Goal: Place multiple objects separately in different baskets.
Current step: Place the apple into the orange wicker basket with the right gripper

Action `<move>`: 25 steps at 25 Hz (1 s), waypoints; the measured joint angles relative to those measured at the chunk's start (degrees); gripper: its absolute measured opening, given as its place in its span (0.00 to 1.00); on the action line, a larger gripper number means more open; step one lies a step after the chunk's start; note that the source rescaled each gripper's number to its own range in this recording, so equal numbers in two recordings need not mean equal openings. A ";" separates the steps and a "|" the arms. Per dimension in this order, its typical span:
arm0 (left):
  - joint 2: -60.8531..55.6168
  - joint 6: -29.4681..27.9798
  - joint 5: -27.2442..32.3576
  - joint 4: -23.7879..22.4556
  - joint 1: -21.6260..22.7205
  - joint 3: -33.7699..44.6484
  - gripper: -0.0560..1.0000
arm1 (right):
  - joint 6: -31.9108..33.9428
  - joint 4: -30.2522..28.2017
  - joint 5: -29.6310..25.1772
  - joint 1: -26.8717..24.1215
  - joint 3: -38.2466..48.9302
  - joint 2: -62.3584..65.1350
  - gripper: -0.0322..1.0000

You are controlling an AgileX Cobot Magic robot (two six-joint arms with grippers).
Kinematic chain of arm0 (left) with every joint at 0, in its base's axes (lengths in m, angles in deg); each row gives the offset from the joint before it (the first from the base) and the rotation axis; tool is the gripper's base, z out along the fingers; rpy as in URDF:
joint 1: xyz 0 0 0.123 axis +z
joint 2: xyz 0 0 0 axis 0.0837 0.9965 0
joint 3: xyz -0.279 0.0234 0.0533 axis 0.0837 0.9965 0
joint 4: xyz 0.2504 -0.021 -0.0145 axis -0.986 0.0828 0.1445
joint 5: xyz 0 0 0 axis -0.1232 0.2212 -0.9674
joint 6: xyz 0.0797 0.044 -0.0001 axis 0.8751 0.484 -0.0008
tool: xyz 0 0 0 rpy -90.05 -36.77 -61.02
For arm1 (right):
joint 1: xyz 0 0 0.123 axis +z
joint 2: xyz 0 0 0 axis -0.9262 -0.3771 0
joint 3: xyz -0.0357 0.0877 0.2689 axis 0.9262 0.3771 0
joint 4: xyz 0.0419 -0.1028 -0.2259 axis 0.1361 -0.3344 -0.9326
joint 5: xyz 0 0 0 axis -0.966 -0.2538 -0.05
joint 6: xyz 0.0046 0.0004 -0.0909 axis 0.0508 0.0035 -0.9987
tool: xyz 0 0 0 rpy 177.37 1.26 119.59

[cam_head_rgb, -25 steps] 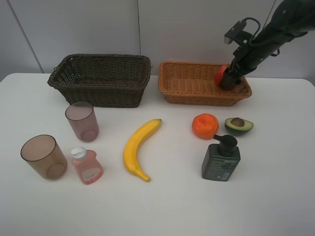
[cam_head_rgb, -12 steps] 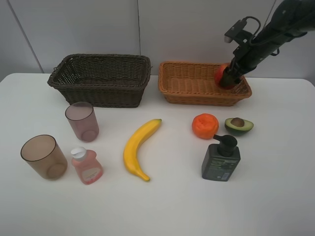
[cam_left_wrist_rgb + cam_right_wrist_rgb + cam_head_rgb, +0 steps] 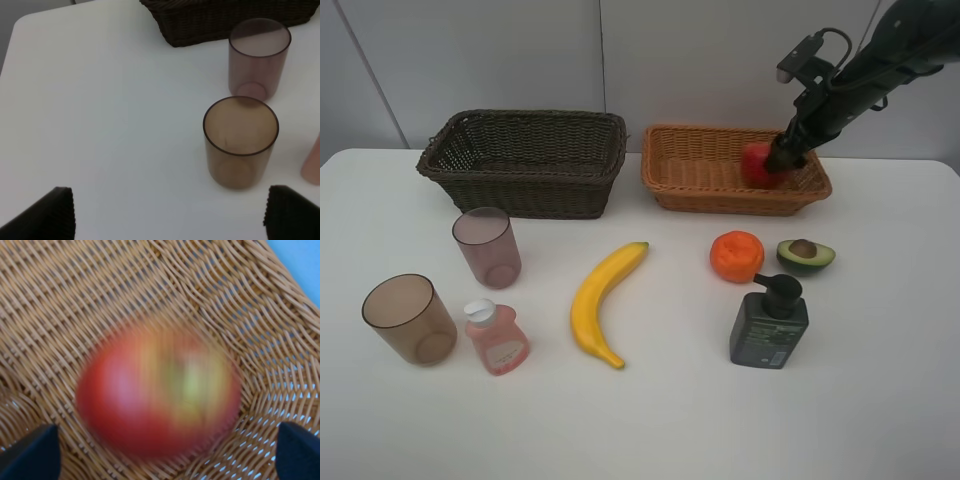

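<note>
The red apple lies blurred inside the light orange-tan basket, near its right end. Just above it my right gripper is open; in the right wrist view the apple sits free between the spread fingertips. My left gripper is open over bare table, close to the two brownish-pink cups. On the table lie the banana, tangerine, halved avocado, pink bottle and green pump bottle. The dark brown basket holds nothing visible.
Both baskets stand side by side along the table's far edge, against a grey wall. The cups and pink bottle cluster at the front left. The left arm is outside the exterior high view.
My right gripper opened wider and let go of the apple, which dropped slightly left into the tan basket and is still moving. The left gripper stayed still.
</note>
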 joint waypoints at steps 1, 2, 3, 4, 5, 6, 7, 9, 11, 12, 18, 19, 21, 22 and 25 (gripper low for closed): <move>0.00 0.00 0.00 0.00 0.00 0.00 1.00 | 0.00 0.22 0.05 0.00 0.00 0.00 0.87; 0.00 0.00 0.00 0.00 0.00 0.00 1.00 | 0.00 0.34 0.05 0.00 0.00 0.00 0.87; 0.00 0.00 0.00 0.00 0.00 0.00 1.00 | 0.00 0.40 0.05 0.00 0.00 0.00 0.87; 0.00 0.00 0.00 0.00 0.00 0.00 1.00 | 0.00 0.40 0.10 0.00 0.00 0.00 0.87; 0.00 0.00 0.00 0.00 0.00 0.00 1.00 | 0.00 0.40 0.10 0.00 0.00 0.00 0.87; 0.00 0.00 0.00 0.00 0.00 0.00 1.00 | 0.00 0.40 0.10 0.00 0.00 0.00 0.87; 0.00 0.00 0.00 0.00 0.00 0.00 1.00 | 0.00 0.42 0.10 0.00 0.00 0.00 0.87; 0.00 0.00 0.00 0.00 0.00 0.00 1.00 | 0.00 0.70 0.10 0.00 0.00 0.00 0.87; 0.00 0.00 0.00 0.00 0.00 0.00 1.00 | 0.00 1.41 -0.01 0.00 0.00 0.00 0.87; 0.00 0.00 0.00 0.00 0.00 0.00 1.00 | 0.00 1.58 -0.01 0.00 0.00 0.00 0.87; 0.00 0.00 0.00 0.00 0.00 0.00 1.00 | 0.00 1.76 0.43 0.00 0.00 0.00 0.87; 0.00 0.00 0.00 0.00 0.00 0.00 1.00 | 0.00 1.76 0.36 0.00 0.00 0.00 0.87; 0.00 0.00 0.00 0.00 0.00 0.00 1.00 | 0.00 1.76 -0.33 0.00 0.00 0.06 0.87; 0.00 0.00 0.00 0.00 0.00 0.00 1.00 | 0.00 1.70 -0.83 0.00 0.00 0.25 0.87; 0.00 0.00 0.00 0.00 0.00 0.00 1.00 | 0.00 0.70 -1.96 0.00 0.00 1.70 0.87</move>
